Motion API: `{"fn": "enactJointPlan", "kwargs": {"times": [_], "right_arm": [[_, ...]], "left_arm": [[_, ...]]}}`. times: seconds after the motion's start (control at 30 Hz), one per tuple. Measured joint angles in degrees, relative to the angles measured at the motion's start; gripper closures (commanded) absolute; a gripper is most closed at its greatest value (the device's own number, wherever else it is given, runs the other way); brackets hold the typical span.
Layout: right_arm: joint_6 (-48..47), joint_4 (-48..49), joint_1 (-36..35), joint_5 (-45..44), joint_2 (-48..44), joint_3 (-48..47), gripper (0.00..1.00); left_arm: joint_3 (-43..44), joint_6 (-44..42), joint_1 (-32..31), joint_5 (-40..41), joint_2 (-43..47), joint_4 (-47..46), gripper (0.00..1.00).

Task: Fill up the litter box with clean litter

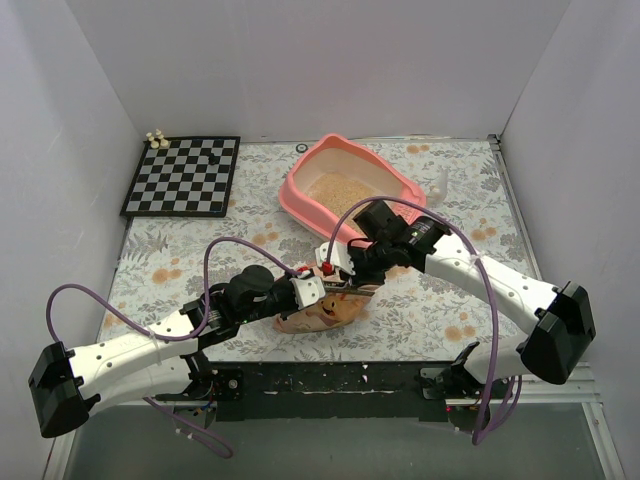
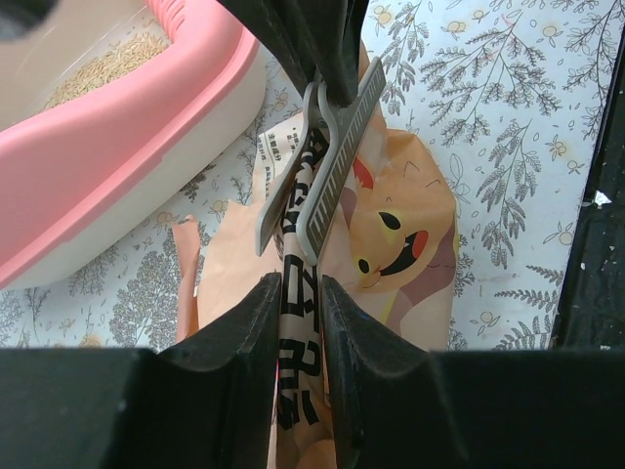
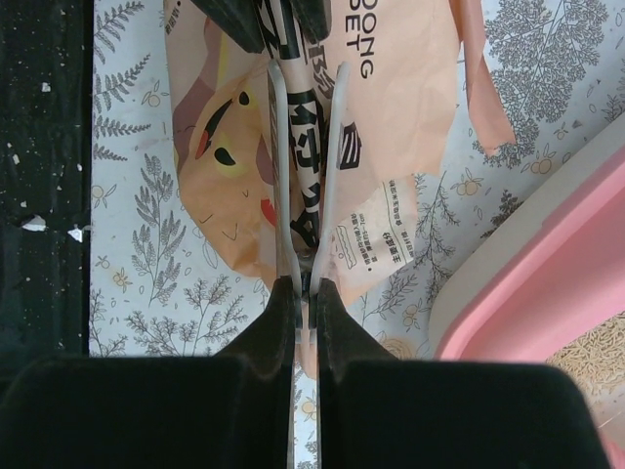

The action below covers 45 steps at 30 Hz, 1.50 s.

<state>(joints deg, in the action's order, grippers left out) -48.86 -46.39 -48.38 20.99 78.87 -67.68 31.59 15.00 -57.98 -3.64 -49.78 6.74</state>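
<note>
The left hand (image 2: 298,293) is clamped on the folded top of the bag (image 2: 410,244). The right hand (image 3: 306,293) is squeezed shut on the clip (image 2: 335,161) there. Past both hands, closer to the right one, sits the box (image 2: 127,147), with some litter (image 1: 345,188) in it.

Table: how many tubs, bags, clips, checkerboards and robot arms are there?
litter box: 1
litter bag: 1
grey clip: 1
checkerboard: 1
robot arms: 2, the left arm and the right arm
Total: 6
</note>
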Motion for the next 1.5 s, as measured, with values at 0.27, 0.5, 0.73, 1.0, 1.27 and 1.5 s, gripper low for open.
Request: {"fn": "enactJointPlan", "kwargs": {"times": [0.27, 0.5, 0.73, 1.0, 1.27, 1.5], "right_arm": [[2.01, 0.90, -1.16, -4.11, 0.33, 0.11, 0.99], [3.76, 1.40, -1.53, -4.74, 0.33, 0.13, 0.80], [5.05, 1.97, -1.53, -5.14, -0.07, 0.13, 0.11], [6.99, 4.50, -1.53, -7.76, -5.29, 0.46, 0.06], [17.51, 10.03, -1.64, -15.56, -15.91, -0.17, 0.04], [35.28, 12.07, -1.57, -25.79, -15.76, -8.28, 0.03]], "left_arm": [[0.00, 0.00, 0.00, 0.74, -0.26, -0.35, 0.77], [0.00, 0.00, 0.00, 1.64, -1.18, -1.01, 0.77], [-0.11, 0.00, 0.00, 1.77, -1.22, -1.25, 0.76], [-0.24, 0.00, 0.00, 1.77, -1.01, -1.25, 0.72], [-1.01, 0.46, 0.00, 1.81, 1.97, -1.20, 0.45], [6.12, 7.34, 0.00, 7.15, 2.43, 2.60, 0.02]]}}
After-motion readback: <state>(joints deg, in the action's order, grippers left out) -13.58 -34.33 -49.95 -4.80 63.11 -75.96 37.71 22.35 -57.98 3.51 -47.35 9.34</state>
